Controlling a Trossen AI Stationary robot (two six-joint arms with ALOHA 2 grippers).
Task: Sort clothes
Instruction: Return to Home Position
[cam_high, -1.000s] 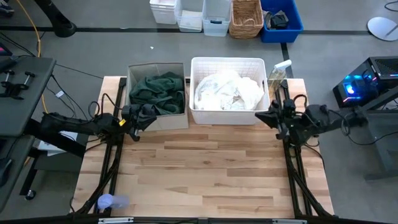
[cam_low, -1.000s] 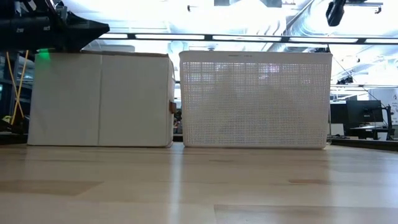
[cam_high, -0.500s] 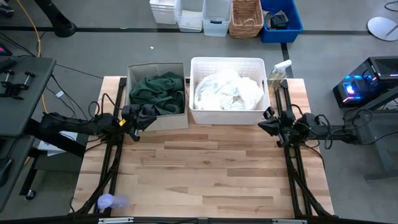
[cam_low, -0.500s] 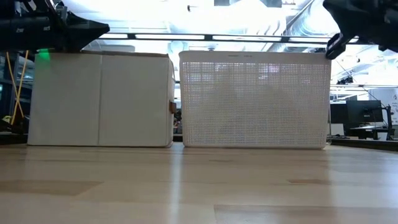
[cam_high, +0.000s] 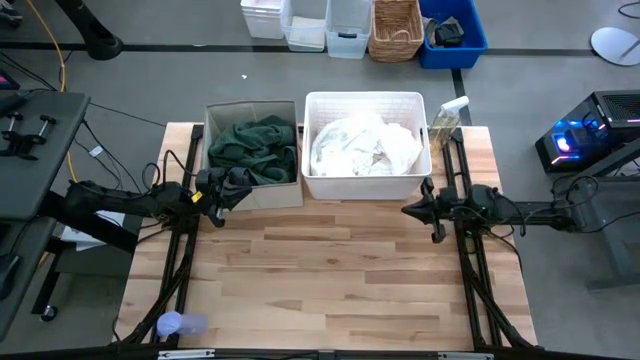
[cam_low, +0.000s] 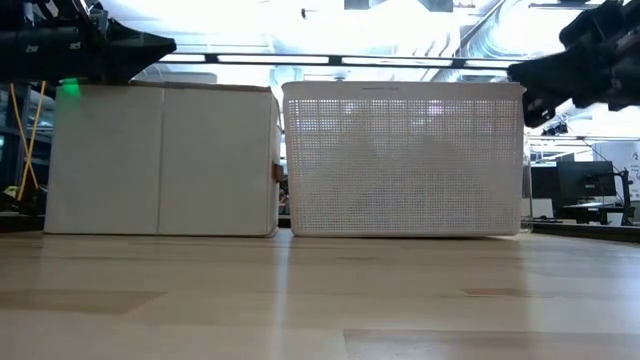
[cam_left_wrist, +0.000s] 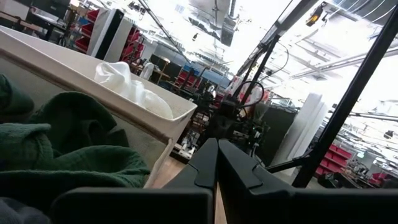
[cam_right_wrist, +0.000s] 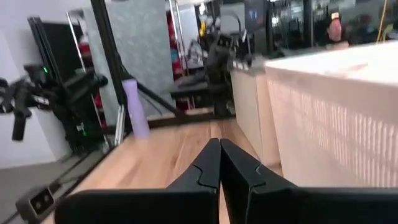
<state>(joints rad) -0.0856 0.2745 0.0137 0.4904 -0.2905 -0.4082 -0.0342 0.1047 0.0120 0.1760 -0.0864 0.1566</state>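
Note:
A dark green piece lies in the beige fabric box at the table's far left. White and cream pieces fill the white plastic basket beside it. My left gripper is shut and empty, level above the box's near wall; its wrist view shows the green piece and the white pieces. My right gripper is shut and empty, just off the basket's near right corner and pointing toward the table's left; the basket wall shows beside it. The plaid shirt is out of view; the dark grey piece shows beside the green one.
A spray bottle stands at the basket's far right. A pale purple object lies at the near left corner. Bare wood stretches in front of the box and basket. Bins stand on the floor beyond the table.
My right gripper has gone from beside the basket's right wall toward the table's near edge and left, coming lower, to the basket's near right corner. The basket has slid a little toward the table's left.

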